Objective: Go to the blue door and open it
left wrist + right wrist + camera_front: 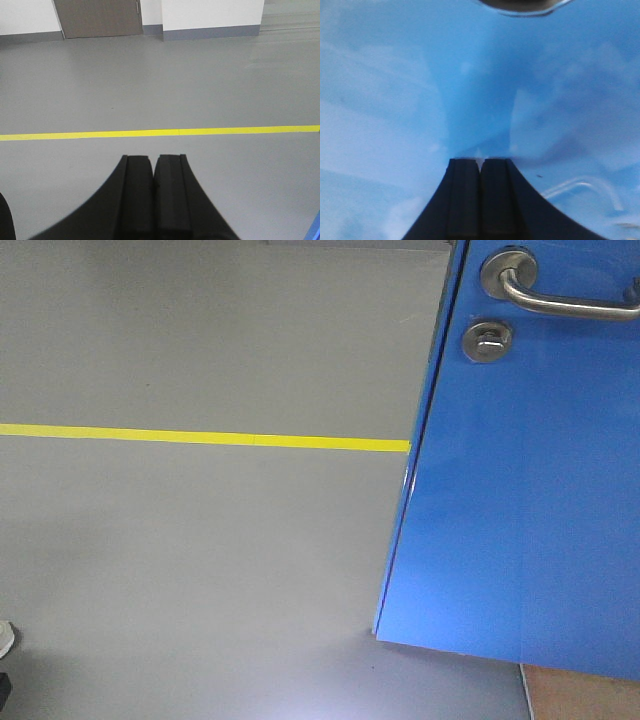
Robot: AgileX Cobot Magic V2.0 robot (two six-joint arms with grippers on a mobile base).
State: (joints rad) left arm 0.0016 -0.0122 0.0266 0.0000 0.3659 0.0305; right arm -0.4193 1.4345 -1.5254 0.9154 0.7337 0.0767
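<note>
The blue door (520, 500) fills the right side of the front view, swung ajar, with its free edge toward the grey floor. Its silver lever handle (560, 295) and round thumb-turn lock (487, 340) show at the top right. Neither gripper appears in the front view. In the right wrist view my right gripper (480, 161) is shut with nothing in it, its tips right at the blue door (395, 100) panel, touching or nearly so. A silver fitting (525, 5) peeks in at the top edge. My left gripper (153, 157) is shut and empty, held over the open floor.
A yellow tape line (200, 438) crosses the grey floor and ends at the door edge; it also runs across the left wrist view as the yellow line (160, 133). A brown door (97, 19) and white walls stand far off. A shoe tip (5, 638) shows at far left.
</note>
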